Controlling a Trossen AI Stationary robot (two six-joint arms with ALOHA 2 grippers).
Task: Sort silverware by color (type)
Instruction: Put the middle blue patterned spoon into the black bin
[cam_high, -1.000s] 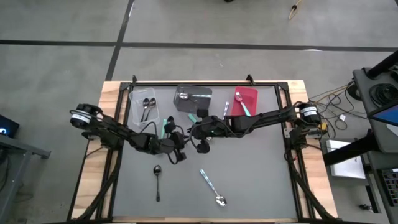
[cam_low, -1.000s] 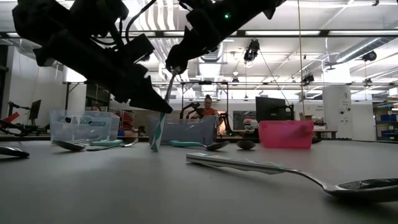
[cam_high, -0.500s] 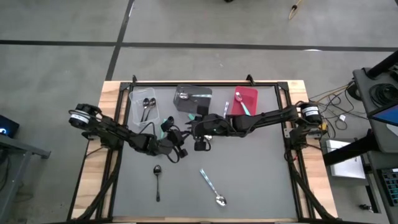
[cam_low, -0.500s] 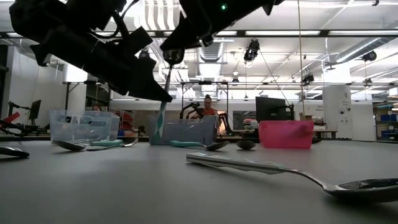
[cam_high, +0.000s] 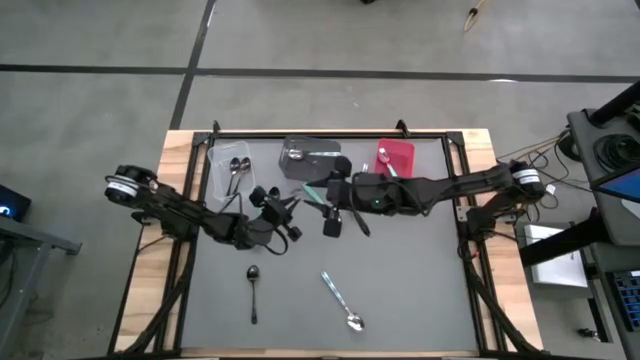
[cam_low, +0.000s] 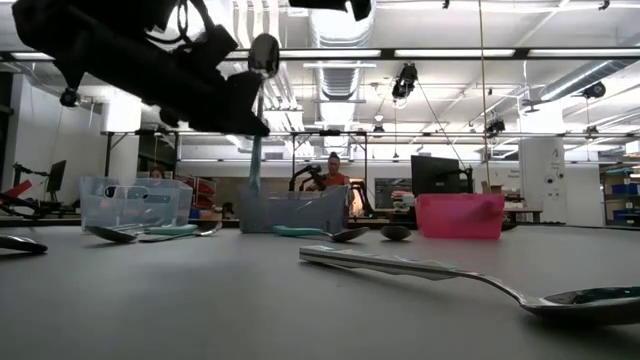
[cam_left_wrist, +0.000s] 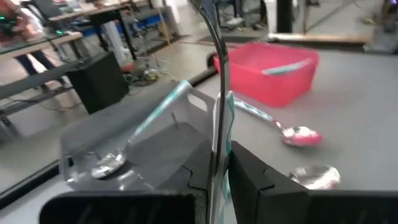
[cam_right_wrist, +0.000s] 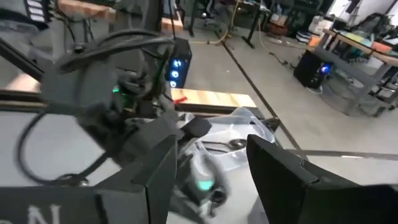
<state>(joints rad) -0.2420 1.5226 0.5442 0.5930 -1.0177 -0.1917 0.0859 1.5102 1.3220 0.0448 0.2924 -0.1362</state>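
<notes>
Gripping a teal-handled spoon (cam_left_wrist: 219, 93) upright, the left gripper (cam_high: 284, 208) sits pinched shut at frame centre-left, above open grey table (cam_high: 420, 290). The right gripper (cam_high: 336, 208), fingers spread wide and holding nothing, hangs just beside it. 2 spoons lie loose lower down.

Both arms reach in over mid-table.
Left gripper (cam_high: 283, 208) is lifted off the surface, fingers (cam_left_wrist: 249, 177) pinched tight together; right gripper (cam_high: 335, 205) hangs just beside it, its fingers (cam_right_wrist: 280, 180) spread wide apart.
</notes>
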